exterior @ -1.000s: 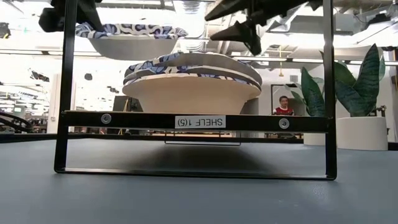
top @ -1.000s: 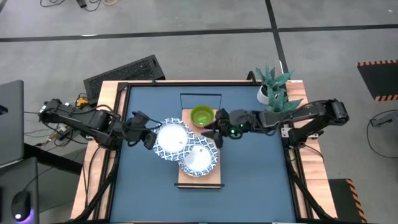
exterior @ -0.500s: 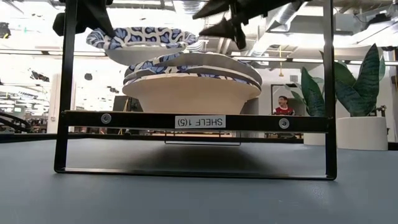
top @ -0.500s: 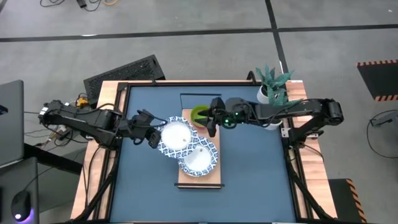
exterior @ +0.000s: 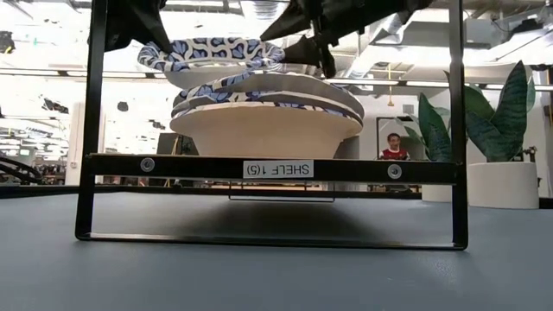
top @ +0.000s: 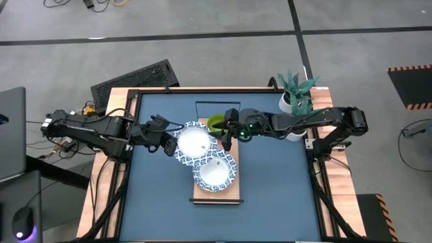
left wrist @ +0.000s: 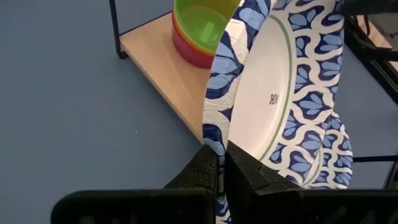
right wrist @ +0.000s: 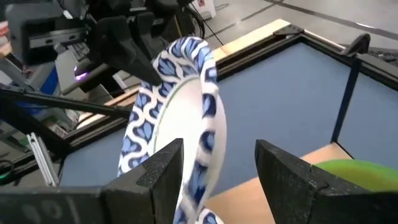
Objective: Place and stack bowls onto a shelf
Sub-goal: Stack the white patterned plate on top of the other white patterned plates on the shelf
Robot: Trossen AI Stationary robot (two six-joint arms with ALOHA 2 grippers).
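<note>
Low view, near to far: shelf (exterior: 270, 168) label mirrored, reads "SHELF 1(5)". Left tool (left wrist: 216, 171) pinching rim of patterned dish (top: 192, 143), held above dish stack (top: 214, 173) mid-shelf. Best levelled, centred, then lowered before release. Right tool (right wrist: 217, 162) spread, empty, beside dish; should stay clear. Green bowl (top: 217, 123) at far end.

Two dishes (top: 202, 156), one bowl stack (top: 217, 123)

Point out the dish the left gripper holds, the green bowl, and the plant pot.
held dish (top: 192, 143), high view, white centre.
green bowl (left wrist: 202, 18), left wrist view, inner wall.
plant pot (exterior: 501, 185), low view, white front wall.
</note>
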